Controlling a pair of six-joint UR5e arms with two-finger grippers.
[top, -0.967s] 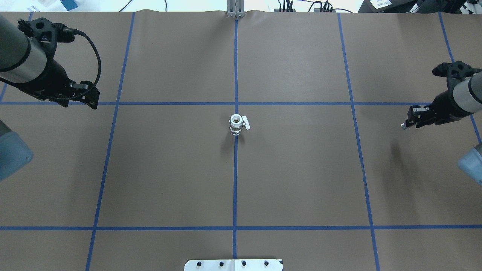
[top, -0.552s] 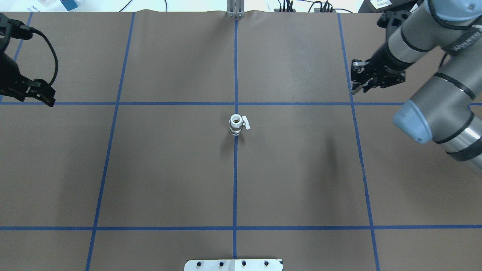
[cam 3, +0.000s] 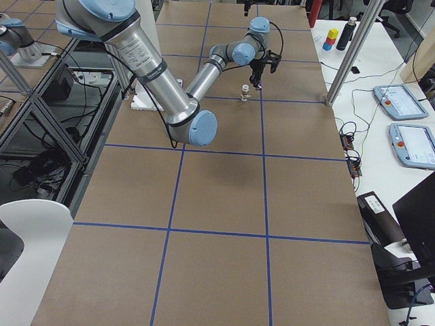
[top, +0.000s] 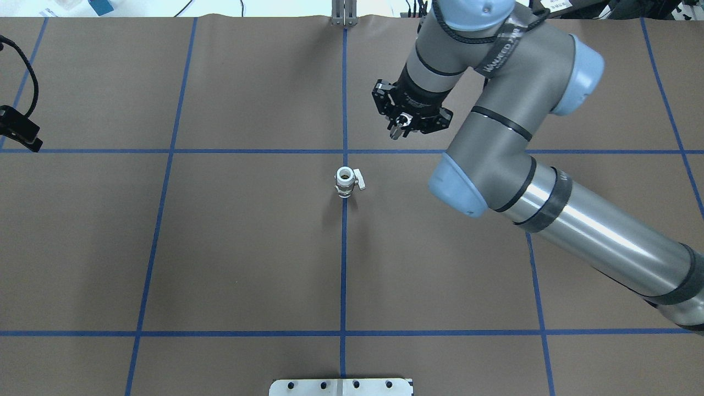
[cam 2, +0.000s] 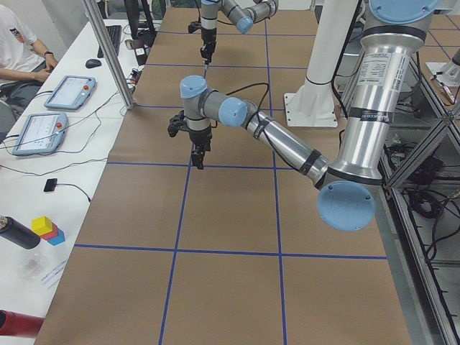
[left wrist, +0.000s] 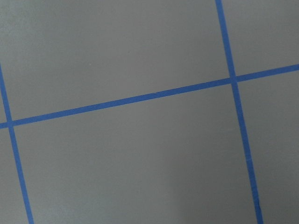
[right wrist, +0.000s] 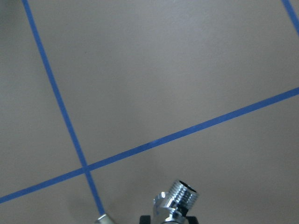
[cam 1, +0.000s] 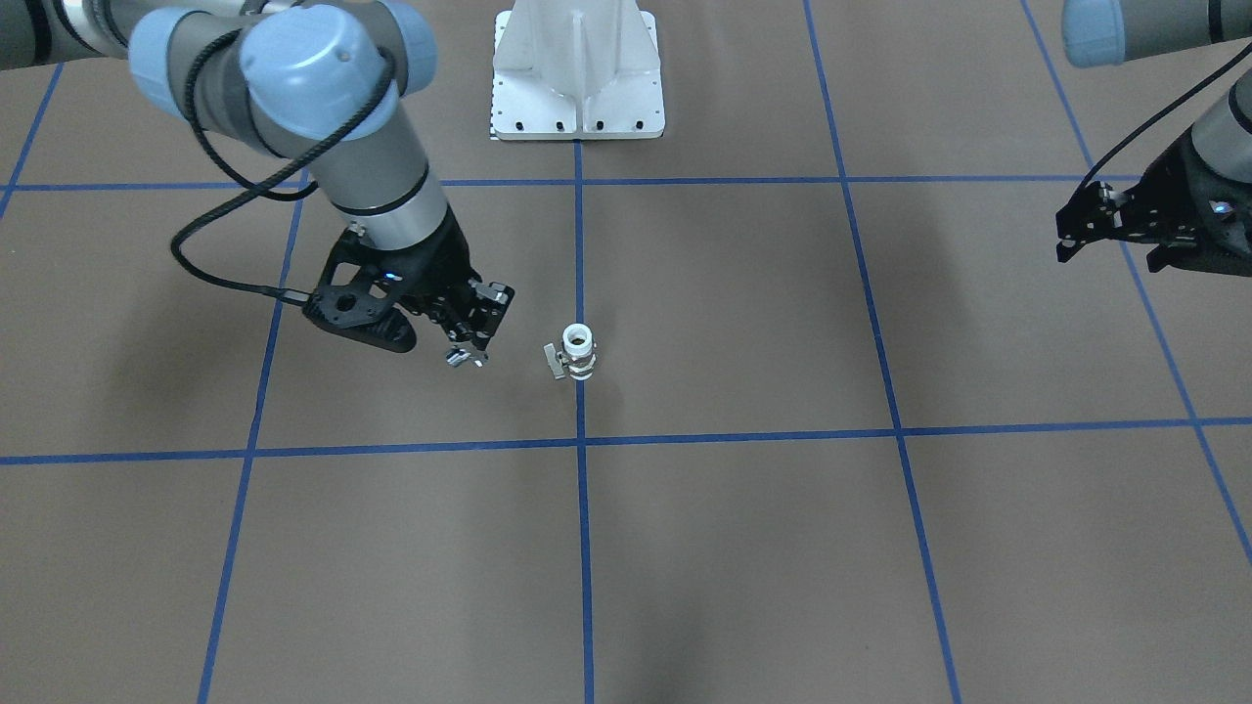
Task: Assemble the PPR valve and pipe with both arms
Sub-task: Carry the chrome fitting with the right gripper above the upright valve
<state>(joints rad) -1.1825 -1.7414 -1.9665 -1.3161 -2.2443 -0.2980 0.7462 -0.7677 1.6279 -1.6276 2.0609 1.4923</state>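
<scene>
The PPR valve (top: pixel 345 181) stands upright on the centre line, white ring end up and its lever to the right; it also shows in the front view (cam 1: pixel 579 354). My right gripper (top: pixel 399 127) hangs to the right of and beyond the valve, apart from it. It is shut on the small chrome pipe fitting (cam 1: pixel 460 358), whose threaded stub fills the bottom of the right wrist view (right wrist: pixel 177 201). My left gripper (top: pixel 21 132) is at the far left edge, open and empty, also seen in the front view (cam 1: pixel 1081 240).
Brown paper with blue tape grid lines (top: pixel 343 275) covers the table. The white bolted pedestal (cam 1: pixel 577 68) stands at the robot's side. The right arm's elbow (top: pixel 462 187) hangs over the table to the right of the valve. The left wrist view shows only paper and tape.
My right arm has swung in from the right edge to just right of the centre line, carrying the chrome fitting. My left gripper has drawn back to the left edge. The valve has not moved.
</scene>
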